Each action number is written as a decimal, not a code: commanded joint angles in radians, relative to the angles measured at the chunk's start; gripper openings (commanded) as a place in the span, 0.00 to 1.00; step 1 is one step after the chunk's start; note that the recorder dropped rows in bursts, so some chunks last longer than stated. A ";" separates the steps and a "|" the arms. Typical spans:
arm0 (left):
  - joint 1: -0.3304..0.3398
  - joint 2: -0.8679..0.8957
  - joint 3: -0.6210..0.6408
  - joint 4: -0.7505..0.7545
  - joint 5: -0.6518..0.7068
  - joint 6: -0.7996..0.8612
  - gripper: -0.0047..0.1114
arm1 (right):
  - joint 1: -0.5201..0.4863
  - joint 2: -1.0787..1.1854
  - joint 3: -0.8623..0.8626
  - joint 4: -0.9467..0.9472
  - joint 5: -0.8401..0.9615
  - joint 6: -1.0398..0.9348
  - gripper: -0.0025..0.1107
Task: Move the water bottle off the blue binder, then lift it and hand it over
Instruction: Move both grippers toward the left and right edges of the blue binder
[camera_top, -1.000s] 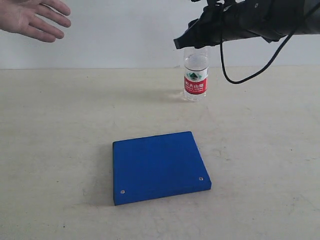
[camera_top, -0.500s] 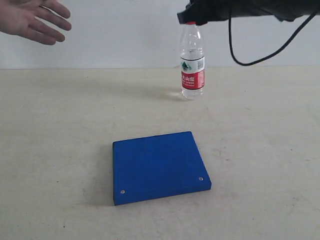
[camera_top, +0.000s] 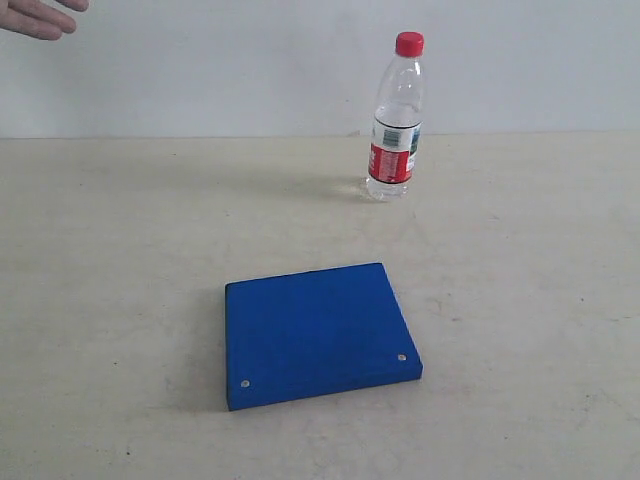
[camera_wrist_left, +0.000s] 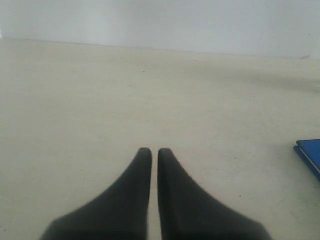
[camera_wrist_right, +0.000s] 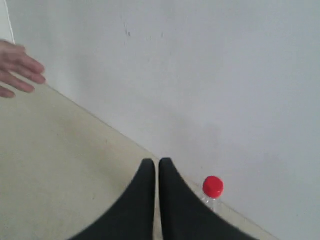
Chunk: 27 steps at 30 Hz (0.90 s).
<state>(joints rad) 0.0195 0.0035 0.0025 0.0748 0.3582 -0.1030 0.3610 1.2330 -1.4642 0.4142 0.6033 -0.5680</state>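
Observation:
The water bottle (camera_top: 396, 122) stands on the table near the back wall, leaning a little, with its red cap on top; nothing holds it. Its cap (camera_wrist_right: 213, 186) shows just past my right gripper (camera_wrist_right: 156, 162), which is shut and empty, above the bottle and out of the exterior view. The blue binder (camera_top: 318, 333) lies flat in the middle of the table with two silver rivets at its near edge and nothing on it. My left gripper (camera_wrist_left: 154, 152) is shut over bare table, the binder's corner (camera_wrist_left: 311, 151) off to one side.
A person's hand (camera_top: 38, 17) reaches in at the exterior view's top left, and the same hand (camera_wrist_right: 18, 68) shows in the right wrist view. A white wall runs along the table's far edge.
My right arm has risen out of the exterior view, letting go of the bottle, which now stands alone and leans slightly. The person's hand has drawn back toward the top left corner.

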 joint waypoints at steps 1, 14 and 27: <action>-0.006 -0.003 -0.003 0.054 -0.004 -0.009 0.08 | -0.004 -0.249 0.022 -0.006 -0.006 0.047 0.02; -0.006 -0.003 -0.003 0.002 -0.085 -0.009 0.08 | -0.004 -0.890 0.921 -0.023 -0.240 0.325 0.02; -0.006 -0.003 -0.003 -0.392 -0.273 -0.012 0.08 | 0.000 0.094 0.879 0.345 -0.135 0.108 0.55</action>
<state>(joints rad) 0.0195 0.0035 0.0025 -0.3079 0.1388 -0.1584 0.3610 1.2171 -0.5096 0.7147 0.3822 -0.3693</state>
